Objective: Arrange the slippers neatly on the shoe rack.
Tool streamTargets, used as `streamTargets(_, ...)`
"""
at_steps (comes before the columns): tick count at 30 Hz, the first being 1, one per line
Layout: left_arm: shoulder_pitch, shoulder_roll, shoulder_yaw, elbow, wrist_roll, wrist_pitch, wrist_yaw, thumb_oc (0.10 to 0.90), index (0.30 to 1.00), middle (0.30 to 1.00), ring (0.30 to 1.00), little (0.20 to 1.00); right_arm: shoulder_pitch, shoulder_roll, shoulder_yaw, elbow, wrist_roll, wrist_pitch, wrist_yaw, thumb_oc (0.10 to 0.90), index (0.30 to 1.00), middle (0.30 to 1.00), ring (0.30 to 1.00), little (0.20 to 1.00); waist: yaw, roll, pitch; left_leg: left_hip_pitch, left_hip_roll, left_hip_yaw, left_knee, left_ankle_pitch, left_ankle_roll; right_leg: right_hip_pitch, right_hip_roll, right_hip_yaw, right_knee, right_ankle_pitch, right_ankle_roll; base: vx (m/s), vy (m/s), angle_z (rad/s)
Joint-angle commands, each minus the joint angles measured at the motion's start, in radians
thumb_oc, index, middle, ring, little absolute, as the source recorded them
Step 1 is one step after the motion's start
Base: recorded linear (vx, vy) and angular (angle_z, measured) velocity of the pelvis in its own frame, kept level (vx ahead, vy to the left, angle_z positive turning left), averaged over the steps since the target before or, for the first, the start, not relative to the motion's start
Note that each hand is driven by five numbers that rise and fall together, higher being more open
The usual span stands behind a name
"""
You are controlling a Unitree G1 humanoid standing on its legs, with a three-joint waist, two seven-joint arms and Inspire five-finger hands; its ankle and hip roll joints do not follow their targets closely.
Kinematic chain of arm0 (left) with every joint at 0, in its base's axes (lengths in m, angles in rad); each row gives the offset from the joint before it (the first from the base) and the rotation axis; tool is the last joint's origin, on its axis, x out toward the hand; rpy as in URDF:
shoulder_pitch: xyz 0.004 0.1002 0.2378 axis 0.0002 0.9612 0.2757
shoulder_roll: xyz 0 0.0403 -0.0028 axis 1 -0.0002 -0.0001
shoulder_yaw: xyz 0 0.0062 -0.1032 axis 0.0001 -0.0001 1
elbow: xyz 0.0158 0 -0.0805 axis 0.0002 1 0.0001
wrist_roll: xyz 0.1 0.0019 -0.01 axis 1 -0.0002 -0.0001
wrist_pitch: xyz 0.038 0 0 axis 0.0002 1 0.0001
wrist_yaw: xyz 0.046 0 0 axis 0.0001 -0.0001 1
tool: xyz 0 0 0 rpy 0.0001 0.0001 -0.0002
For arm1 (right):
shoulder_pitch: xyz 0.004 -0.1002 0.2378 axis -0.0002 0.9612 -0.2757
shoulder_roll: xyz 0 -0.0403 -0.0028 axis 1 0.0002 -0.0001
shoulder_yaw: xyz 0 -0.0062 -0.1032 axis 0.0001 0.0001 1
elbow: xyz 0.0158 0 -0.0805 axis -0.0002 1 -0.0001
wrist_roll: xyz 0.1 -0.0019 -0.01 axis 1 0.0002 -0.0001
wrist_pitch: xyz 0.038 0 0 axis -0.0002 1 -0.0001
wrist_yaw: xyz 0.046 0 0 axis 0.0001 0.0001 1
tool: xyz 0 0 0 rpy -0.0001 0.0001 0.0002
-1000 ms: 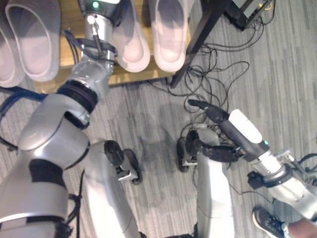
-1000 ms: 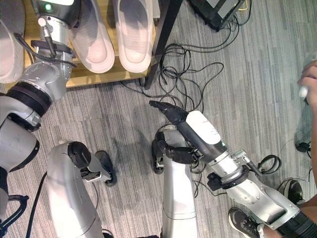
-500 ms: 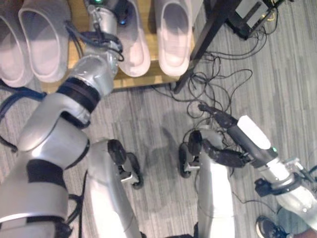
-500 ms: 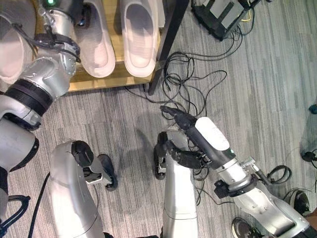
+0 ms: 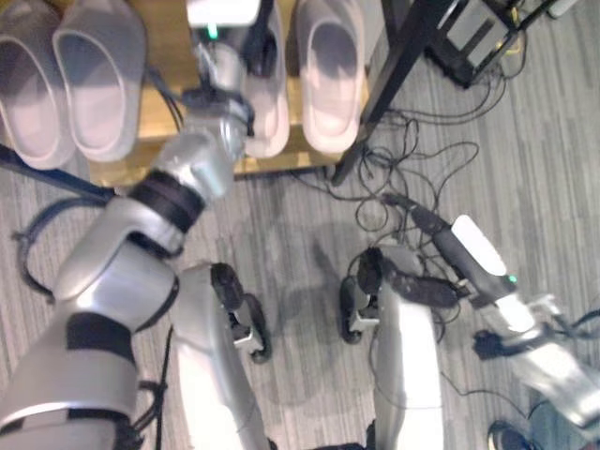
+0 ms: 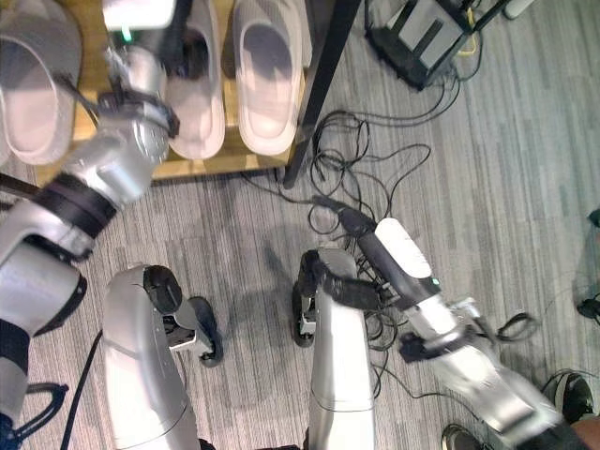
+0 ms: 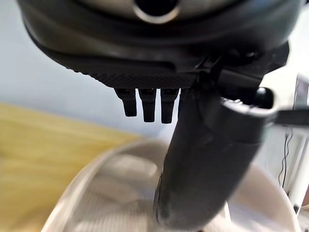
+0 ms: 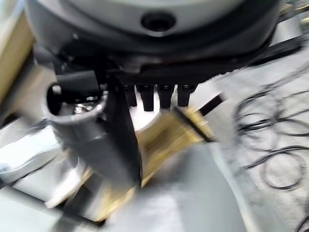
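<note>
Several pale slippers lie heel-out on the wooden shoe rack (image 5: 167,66): two at the left (image 5: 28,103) (image 5: 98,84), one in the middle (image 5: 269,122) and one at the right (image 5: 328,84). My left hand (image 5: 257,47) rests over the middle slipper's opening. In the left wrist view its thumb (image 7: 203,159) reaches down into that slipper (image 7: 111,188), with the fingers (image 7: 147,104) straight beyond it. My right hand (image 5: 439,246) hangs low over the floor by the cables, open and holding nothing.
A black post (image 5: 380,103) stands at the rack's right end. Loose black cables (image 5: 412,155) sprawl on the grey floor beside it. A black box (image 5: 478,37) sits at the far right. A person's shoe (image 6: 469,439) shows at the lower right.
The whole picture has shifted down, so the camera moved. My left hand stays on the middle slipper. My right hand has drifted slightly towards the cables.
</note>
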Motion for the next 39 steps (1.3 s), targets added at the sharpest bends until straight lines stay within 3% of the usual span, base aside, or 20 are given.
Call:
streamTargets(1, -0.103, 0.031, 0.09, -0.019, -0.02, -0.025, 0.049, 0.8, 0.9, 0.9, 0.9, 0.9, 0.061, -0.037, -0.049, -0.14, -0.053, -0.002, 0.026, 0.8, 0.9, 0.9, 0.9, 0.9, 0.028, 0.014, -0.021, 0.033, -0.091, -0.105, 0.056, -0.046, 0.074, 0.056, 0.033, 0.048, 0.028, -0.069, -0.077, 0.0, -0.007, 0.03)
streamTargets(13, 0.012, 0.104, 0.209, -0.175, -0.124, -0.056, 0.052, 0.8, 0.9, 0.9, 0.9, 0.9, 0.051, -0.01, -0.056, -0.127, -0.08, 0.041, 0.058, 0.8, 0.9, 0.9, 0.9, 0.9, 0.038, 0.03, -0.021, 0.033, -0.102, -0.11, 0.078, -0.041, 0.071, 0.056, 0.035, 0.049, 0.056, -0.07, -0.08, 0.0, 0.0, 0.0)
streamTargets(14, 0.025, 0.147, 0.232, -0.221, -0.148, -0.071, 0.045, 0.8, 0.9, 0.9, 0.9, 0.9, 0.072, -0.041, -0.107, -0.209, -0.034, 0.044, 0.12, 0.8, 0.9, 0.9, 0.9, 0.9, 0.037, 0.022, -0.021, 0.033, -0.106, -0.112, 0.086, -0.045, 0.073, 0.056, 0.034, 0.048, 0.063, -0.073, -0.084, 0.0, 0.0, 0.0)
streamTargets(21, 0.087, 0.16, 0.253, -0.317, -0.115, -0.08, 0.042, 0.8, 0.9, 0.9, 0.9, 0.9, 0.072, -0.008, -0.122, -0.193, -0.057, 0.053, 0.109, 0.8, 0.9, 0.9, 0.9, 0.9, 0.052, 0.042, -0.021, 0.033, -0.112, -0.119, 0.096, -0.043, 0.075, 0.056, 0.036, 0.047, 0.079, -0.073, -0.085, 0.0, 0.0, 0.02)
streamTargets(35, 0.26, 0.15, 0.38, -0.589, -0.351, -0.206, 0.031, 0.8, 0.9, 0.9, 0.9, 0.9, 0.003, 0.056, -0.051, -0.06, -0.135, 0.087, 0.068, 0.8, 0.9, 0.9, 0.9, 0.9, 0.085, 0.085, -0.021, 0.033, -0.128, -0.127, 0.114, -0.033, 0.067, 0.056, 0.033, 0.052, 0.108, -0.074, -0.085, 0.0, -0.001, 0.01)
streamTargets(39, 0.432, 0.144, 0.457, -0.796, -0.338, -0.268, 0.033, 0.8, 0.9, 0.9, 0.9, 0.9, -0.073, 0.113, -0.008, 0.078, -0.076, 0.048, 0.03, 0.8, 0.9, 0.9, 0.9, 0.9, 0.112, 0.102, -0.021, 0.033, -0.133, -0.128, 0.074, -0.019, 0.072, 0.056, 0.028, 0.043, 0.065, -0.045, -0.072, -0.01, 0.026, -0.02)
